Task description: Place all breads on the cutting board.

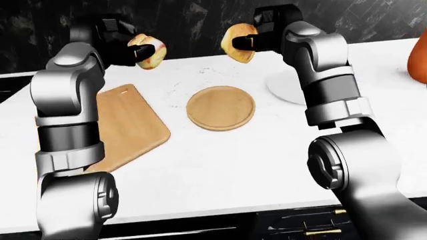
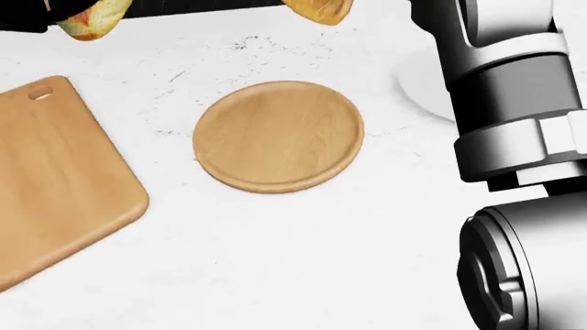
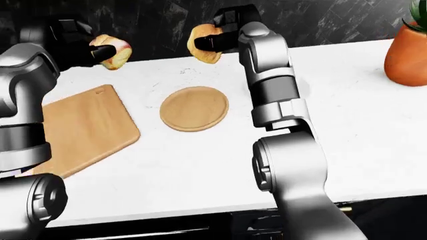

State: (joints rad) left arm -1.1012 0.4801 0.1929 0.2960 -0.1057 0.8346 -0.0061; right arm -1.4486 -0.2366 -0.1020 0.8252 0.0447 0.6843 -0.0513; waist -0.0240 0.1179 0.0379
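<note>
My left hand (image 1: 136,50) is shut on a reddish-yellow bread roll (image 1: 150,52), held in the air above the upper end of the rectangular wooden cutting board (image 1: 126,125). My right hand (image 1: 250,42) is shut on a golden bread (image 1: 237,42), held in the air above and past the round wooden board (image 1: 221,107). Both breads also show at the head view's top edge, the roll (image 2: 87,20) at left and the golden one (image 2: 321,8) at centre. The cutting board (image 2: 55,179) lies flat at the left of the head view with nothing on it.
A white round plate (image 1: 287,87) lies on the white counter (image 1: 220,165) behind my right forearm. An orange plant pot (image 3: 406,50) stands at the far right. A dark tiled wall (image 1: 193,20) runs along the counter's top edge. Dark drawers (image 1: 307,227) sit below its bottom edge.
</note>
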